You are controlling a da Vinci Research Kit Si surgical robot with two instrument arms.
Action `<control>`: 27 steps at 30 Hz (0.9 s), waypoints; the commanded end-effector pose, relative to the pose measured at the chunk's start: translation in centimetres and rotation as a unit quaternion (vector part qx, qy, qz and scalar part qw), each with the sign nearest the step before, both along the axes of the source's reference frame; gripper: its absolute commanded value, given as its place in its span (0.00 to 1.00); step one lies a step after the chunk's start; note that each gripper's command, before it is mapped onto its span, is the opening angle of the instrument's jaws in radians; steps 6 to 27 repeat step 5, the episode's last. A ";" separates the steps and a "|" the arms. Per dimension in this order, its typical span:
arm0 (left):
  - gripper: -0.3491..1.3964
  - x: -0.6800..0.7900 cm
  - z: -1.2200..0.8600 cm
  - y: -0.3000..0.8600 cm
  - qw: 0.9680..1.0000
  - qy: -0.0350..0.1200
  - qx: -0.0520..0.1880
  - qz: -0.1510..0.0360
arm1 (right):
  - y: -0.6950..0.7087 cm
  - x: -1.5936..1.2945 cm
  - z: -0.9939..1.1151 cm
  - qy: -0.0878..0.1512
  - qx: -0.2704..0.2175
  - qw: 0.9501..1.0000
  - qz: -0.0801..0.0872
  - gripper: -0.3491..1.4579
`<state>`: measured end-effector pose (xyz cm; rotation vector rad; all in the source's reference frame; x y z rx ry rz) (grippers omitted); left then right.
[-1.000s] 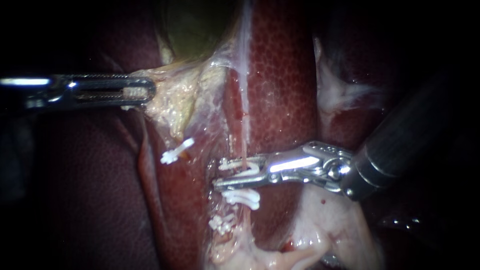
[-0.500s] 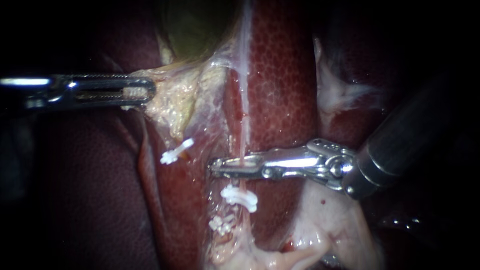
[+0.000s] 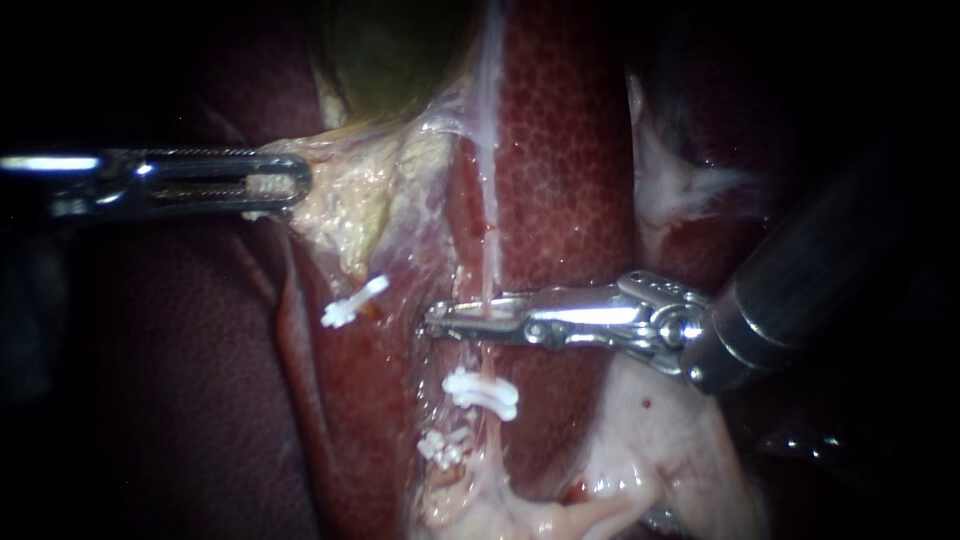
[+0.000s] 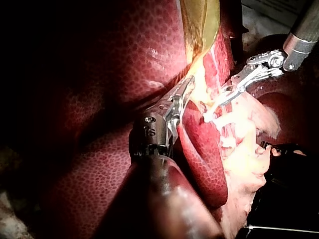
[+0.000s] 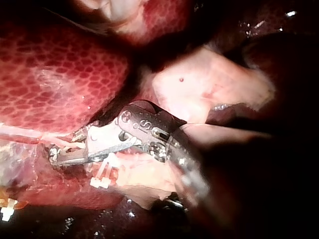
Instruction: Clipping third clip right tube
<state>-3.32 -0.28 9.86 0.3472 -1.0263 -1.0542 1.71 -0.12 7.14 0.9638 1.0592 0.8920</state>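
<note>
Clamping shut on the right tube [image 3: 490, 262], the right instrument [image 3: 442, 322] could tear it if tugged; the left instrument [image 3: 298, 185] grips pale tissue [image 3: 345, 205].

Bright centre; dark surround; wet glints

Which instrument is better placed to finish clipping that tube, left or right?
Right instrument: its jaws are shut on the tube, just above a white clip. The left instrument is away to the side, gripping pale tissue.

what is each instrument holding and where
right instrument: shut across the right tube, above the white clips. left instrument: edge of pale tissue under the gallbladder
</note>
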 end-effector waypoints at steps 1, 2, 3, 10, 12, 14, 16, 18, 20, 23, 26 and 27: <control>0.10 0.00 0.00 0.00 1.000 0.000 0.000 0.000 | -0.01 0.00 0.01 0.001 0.000 1.000 -0.001 0.00; 0.10 -0.01 0.00 0.00 1.000 0.000 0.000 0.000 | -0.01 0.00 0.01 0.001 0.000 1.000 -0.001 0.00; 0.10 -0.01 0.00 0.00 1.000 0.000 0.000 0.000 | -0.01 0.00 0.00 0.001 0.003 1.000 -0.001 0.00; 0.10 -0.01 0.00 0.00 1.000 0.000 0.000 0.000 | -0.01 0.00 0.01 0.001 0.003 1.000 -0.001 0.00; 0.10 -0.01 0.00 0.00 1.000 0.000 0.000 0.000 | -0.01 0.00 0.01 0.001 0.003 1.000 -0.001 0.00; 0.10 -0.01 0.00 0.00 1.000 0.000 0.000 0.000 | -0.01 0.00 0.01 0.001 0.003 1.000 -0.001 0.00; 0.10 -0.01 0.00 0.00 1.000 0.000 0.000 0.000 | -0.01 0.00 0.01 0.001 0.003 1.000 -0.001 0.00; 0.10 -0.01 0.00 0.00 1.000 0.000 0.000 0.000 | -0.01 0.00 0.01 0.001 0.003 1.000 -0.001 0.00; 0.10 -0.01 0.00 0.00 1.000 0.000 0.000 0.000 | -0.01 0.00 0.01 0.001 0.003 1.000 -0.001 0.00; 0.10 -0.01 0.00 0.00 1.000 0.000 0.000 0.000 | -0.01 0.00 0.01 0.001 0.003 1.000 -0.001 0.00; 0.10 -0.01 0.00 0.00 1.000 0.000 0.000 0.000 | -0.01 0.00 0.01 0.001 0.003 1.000 -0.001 0.00; 0.10 -0.01 0.00 0.00 1.000 0.000 0.000 0.000 | -0.01 0.00 0.01 0.001 0.003 1.000 -0.001 0.00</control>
